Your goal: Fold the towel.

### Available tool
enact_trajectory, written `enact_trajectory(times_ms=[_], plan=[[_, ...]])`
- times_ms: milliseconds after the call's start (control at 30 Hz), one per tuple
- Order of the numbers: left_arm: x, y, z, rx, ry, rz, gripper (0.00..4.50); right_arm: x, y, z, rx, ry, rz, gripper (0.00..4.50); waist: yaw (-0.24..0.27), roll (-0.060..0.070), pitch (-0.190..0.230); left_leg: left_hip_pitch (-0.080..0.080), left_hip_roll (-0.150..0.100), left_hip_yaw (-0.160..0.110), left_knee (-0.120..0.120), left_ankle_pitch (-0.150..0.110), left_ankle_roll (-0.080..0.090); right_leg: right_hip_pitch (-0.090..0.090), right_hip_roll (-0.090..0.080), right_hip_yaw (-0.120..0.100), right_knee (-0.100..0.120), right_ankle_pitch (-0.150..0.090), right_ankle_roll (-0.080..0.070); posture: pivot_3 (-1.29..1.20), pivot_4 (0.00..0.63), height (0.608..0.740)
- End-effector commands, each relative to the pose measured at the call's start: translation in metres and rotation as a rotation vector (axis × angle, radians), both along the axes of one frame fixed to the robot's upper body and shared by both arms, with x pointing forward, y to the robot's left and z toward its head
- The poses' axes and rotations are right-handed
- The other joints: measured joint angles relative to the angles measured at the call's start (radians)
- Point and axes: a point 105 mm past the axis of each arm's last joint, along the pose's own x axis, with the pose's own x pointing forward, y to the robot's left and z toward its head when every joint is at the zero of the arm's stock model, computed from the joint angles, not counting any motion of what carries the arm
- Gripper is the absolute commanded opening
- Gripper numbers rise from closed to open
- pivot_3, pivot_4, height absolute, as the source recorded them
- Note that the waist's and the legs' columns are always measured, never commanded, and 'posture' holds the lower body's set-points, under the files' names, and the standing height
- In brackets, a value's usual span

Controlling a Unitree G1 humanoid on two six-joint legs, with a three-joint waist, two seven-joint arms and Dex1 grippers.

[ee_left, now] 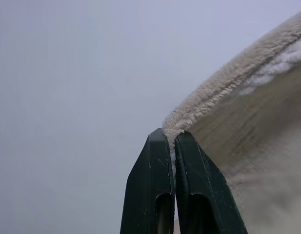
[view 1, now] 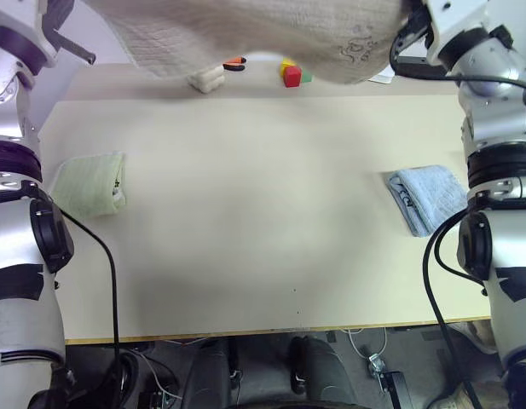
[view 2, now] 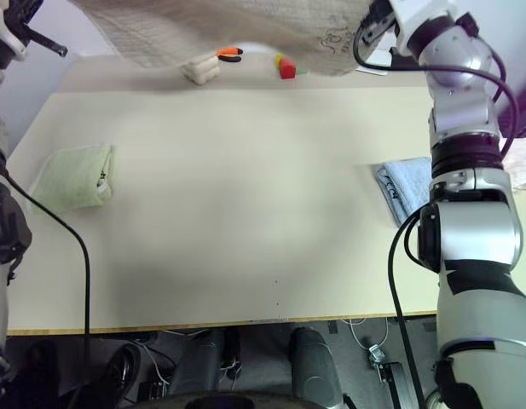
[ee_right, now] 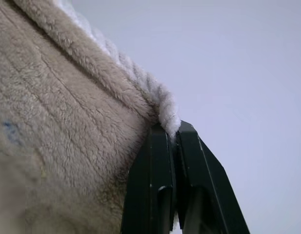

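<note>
Both jaws are clenched on the towel [view 1: 245, 34]: the left gripper [ee_left: 172, 139] and the right gripper [ee_right: 173, 129] each pinch its stitched edge, holding it spread in the air above the surface's [view 1: 263, 239] far edge.

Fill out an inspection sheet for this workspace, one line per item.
Surface: pale table, middle bare.
Job's things: beige towel lifted off the table, stretched between both arms across the far edge.
Clutter: folded green towel at the robot's left; folded blue towel at its right; red block, orange-handled tool and a small pale object at the far side.
Grippers: left end effector shut on the towel's edge; right end effector likewise.
Cables: black cables along both arms.
Surroundings: dark floor with cords below the near edge.
</note>
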Motion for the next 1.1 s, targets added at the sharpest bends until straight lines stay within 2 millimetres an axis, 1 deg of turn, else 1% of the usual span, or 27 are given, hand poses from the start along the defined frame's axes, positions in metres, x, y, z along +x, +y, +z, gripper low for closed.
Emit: enact_trajectory(times_ms=[33, 67, 133, 167, 233, 300, 367, 467, 533, 667, 767, 800, 867, 967, 1033, 1100], plan=[[-0.009, 0.007, -0.032, 0.053, 0.103, -0.1, 0.0, -0.019, 0.015, -0.036, -0.076, 0.104, 0.181, 0.01, -0.002, 0.0, 0.0, 0.007, 0.0, 0.0, 0.0, 0.0, 0.0, 0.006, 0.0, 0.0, 0.0, 0.0, 0.0, 0.0, 0.15, 0.735], [-0.011, 0.007, -0.04, 0.058, 0.134, -0.131, 0.0, -0.023, 0.02, -0.049, -0.08, 0.156, 0.221, 0.01, -0.002, 0.0, 0.001, 0.012, 0.0, 0.0, 0.0, -0.001, 0.001, 0.01, 0.0, 0.0, 0.0, 0.0, 0.0, 0.0, 0.15, 0.735], [-0.02, 0.007, -0.07, 0.114, 0.255, -0.234, 0.0, -0.037, 0.031, -0.094, -0.159, 0.315, 0.295, 0.01, -0.002, 0.0, 0.001, 0.01, 0.0, 0.0, 0.001, -0.001, 0.001, 0.009, 0.0, 0.001, 0.002, 0.001, -0.001, 0.0, 0.15, 0.735], [-0.025, 0.009, -0.081, 0.139, 0.296, -0.256, 0.0, -0.045, 0.035, -0.112, -0.199, 0.371, 0.32, 0.01, -0.002, 0.0, 0.001, 0.011, 0.001, 0.0, 0.001, -0.001, 0.001, 0.009, 0.0, 0.001, 0.003, 0.001, -0.001, 0.0, 0.15, 0.735], [-0.034, 0.012, -0.102, 0.19, 0.388, -0.303, 0.0, -0.058, 0.035, -0.132, -0.219, 0.439, 0.34, 0.01, -0.001, 0.0, 0.001, 0.011, 0.001, 0.0, 0.001, -0.001, 0.001, 0.009, 0.0, 0.001, 0.003, 0.0, -0.001, 0.0, 0.15, 0.735], [-0.044, 0.014, -0.122, 0.224, 0.484, -0.362, 0.0, -0.066, 0.029, -0.141, -0.212, 0.482, 0.333, 0.01, -0.001, 0.0, 0.001, 0.011, 0.001, 0.0, 0.001, -0.001, 0.001, 0.008, 0.0, 0.001, 0.002, 0.0, -0.001, 0.0, 0.15, 0.735], [-0.056, 0.014, -0.141, 0.308, 0.574, -0.421, 0.0, -0.077, 0.02, -0.152, -0.251, 0.545, 0.331, 0.01, 0.0, 0.0, 0.001, 0.011, 0.001, 0.0, 0.002, -0.001, 0.001, 0.008, 0.0, 0.001, 0.002, 0.001, -0.001, 0.0, 0.15, 0.735], [-0.074, 0.017, -0.164, 0.388, 0.71, -0.493, 0.0, -0.096, 0.002, -0.158, -0.279, 0.632, 0.341, 0.01, 0.007, 0.0, 0.001, 0.011, 0.001, -0.001, 0.002, -0.001, 0.002, 0.009, 0.0, 0.001, 0.002, 0.0, -0.001, 0.0, 0.15, 0.735], [-0.08, 0.018, -0.169, 0.387, 0.755, -0.517, 0.0, -0.105, -0.002, -0.158, -0.292, 0.649, 0.351, 0.01, 0.007, 0.0, 0.001, 0.011, 0.001, -0.001, 0.002, -0.003, 0.005, 0.009, 0.0, 0.001, 0.002, 0.0, -0.001, 0.0, 0.15, 0.735], [-0.108, 0.022, -0.199, 0.471, 0.93, -0.562, 0.0, -0.135, -0.008, -0.17, -0.297, 0.753, 0.433, 0.01, 0.002, 0.0, 0.0, 0.012, 0.002, -0.002, 0.002, -0.004, 0.006, 0.01, 0.0, 0.001, 0.002, 0.001, -0.002, 0.0, 0.15, 0.735], [-0.124, 0.021, -0.209, 0.441, 1.033, -0.603, 0.0, -0.138, -0.013, -0.174, -0.321, 0.747, 0.419, 0.01, -0.001, 0.0, 0.0, 0.013, 0.002, -0.002, 0.001, -0.004, 0.006, 0.01, 0.0, 0.001, 0.002, 0.0, -0.002, 0.0, 0.15, 0.735], [-0.132, 0.022, -0.213, 0.457, 1.071, -0.614, 0.0, -0.14, -0.014, -0.177, -0.332, 0.744, 0.42, 0.01, 0.0, 0.0, 0.0, 0.013, 0.002, -0.002, 0.002, -0.004, 0.006, 0.01, 0.0, 0.001, 0.003, 0.0, -0.002, 0.0, 0.15, 0.735], [-0.151, 0.022, -0.218, 0.457, 1.153, -0.649, 0.0, -0.146, -0.013, -0.181, -0.342, 0.756, 0.446, 0.01, 0.0, 0.0, 0.0, 0.013, 0.003, -0.002, 0.001, -0.005, 0.007, 0.009, 0.0, 0.001, 0.003, 0.001, -0.003, 0.0, 0.15, 0.735], [-0.17, 0.018, -0.215, 0.406, 1.23, -0.703, 0.0, -0.154, -0.01, -0.184, -0.343, 0.771, 0.476, 0.01, 0.004, 0.001, 0.0, 0.013, 0.003, -0.004, 0.001, -0.005, 0.008, 0.009, 0.0, 0.002, 0.002, 0.001, -0.003, 0.0, 0.15, 0.735], [-0.177, 0.016, -0.214, 0.379, 1.255, -0.722, 0.0, -0.155, -0.011, -0.184, -0.343, 0.768, 0.479, 0.01, 0.007, 0.001, 0.0, 0.013, 0.003, -0.004, 0.002, -0.005, 0.008, 0.009, -0.001, 0.001, 0.002, 0.0, -0.004, 0.0, 0.15, 0.735], [-0.18, 0.017, -0.216, 0.377, 1.248, -0.723, 0.0, -0.158, -0.013, -0.186, -0.333, 0.776, 0.481, 0.01, 0.008, 0.001, 0.0, 0.013, 0.003, -0.003, 0.002, -0.005, 0.008, 0.01, -0.001, 0.001, 0.002, -0.001, -0.006, 0.0, 0.15, 0.735]])
